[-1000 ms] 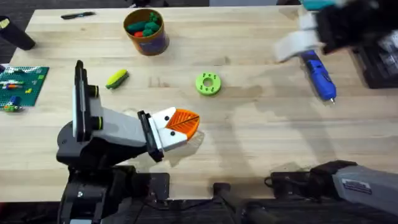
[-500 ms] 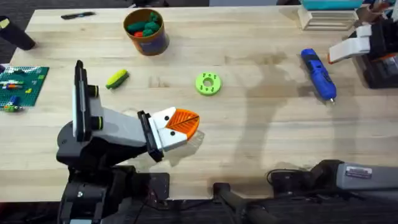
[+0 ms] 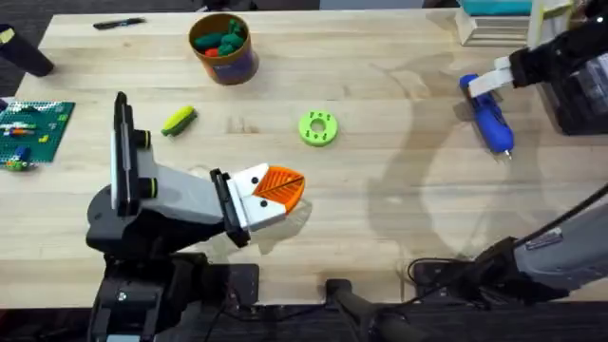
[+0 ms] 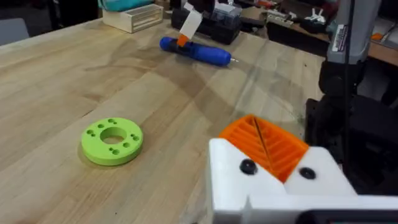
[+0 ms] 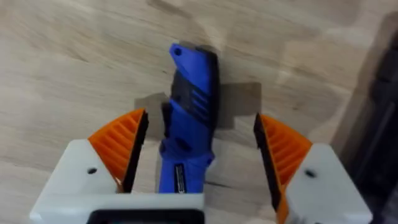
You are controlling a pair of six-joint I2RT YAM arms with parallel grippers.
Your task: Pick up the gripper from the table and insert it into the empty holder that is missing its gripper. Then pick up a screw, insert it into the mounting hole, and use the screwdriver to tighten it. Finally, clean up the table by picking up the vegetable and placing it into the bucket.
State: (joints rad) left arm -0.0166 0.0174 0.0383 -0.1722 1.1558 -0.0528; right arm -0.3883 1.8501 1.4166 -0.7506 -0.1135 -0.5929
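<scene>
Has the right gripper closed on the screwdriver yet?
No: the right gripper is open, its fingers standing apart either side of the screwdriver.

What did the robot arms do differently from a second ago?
The right gripper swung out from close under the overhead camera, then came down over the bright blue cylindrical screwdriver, its open orange-padded fingers now on either side of it, not yet closed. The screwdriver has not moved. The left gripper, lime-green disc, yellow-green toy vegetable and orange-brown bucket stayed put.
</scene>
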